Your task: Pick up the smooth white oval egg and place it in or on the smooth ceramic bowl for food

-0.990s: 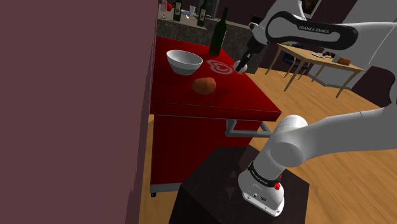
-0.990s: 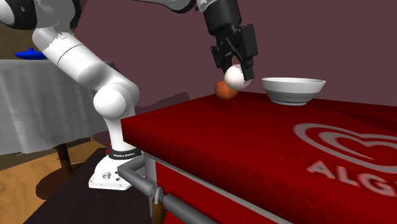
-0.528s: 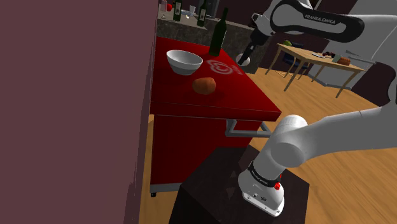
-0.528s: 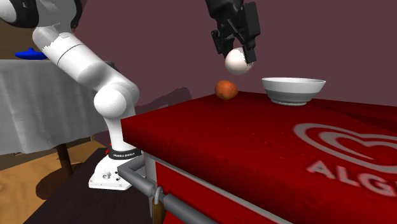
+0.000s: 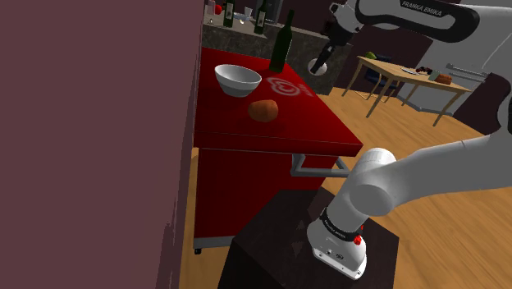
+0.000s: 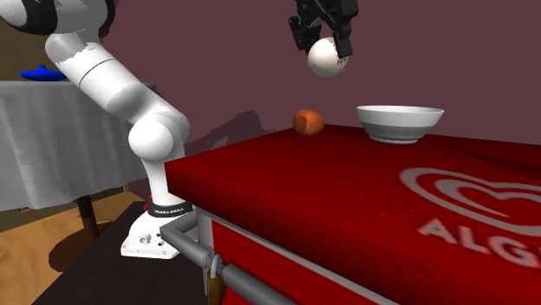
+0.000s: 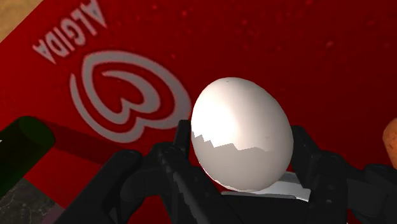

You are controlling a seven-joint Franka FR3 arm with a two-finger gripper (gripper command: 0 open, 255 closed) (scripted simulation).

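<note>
The egg (image 6: 326,59) is white and smooth. It is up in the air, high over the red desk (image 6: 329,195). The black claw (image 6: 327,45) squeezes it between its two fingers, one on each side. So the picking-up part looks done. The white bowl (image 6: 400,122) sits on the desk, lower down and toward the second exterior view's right. It looks empty. I think what is left is to carry the egg over the bowl, go down, and let go gently. An orange round thing (image 6: 307,121) lies near the bowl.
</note>
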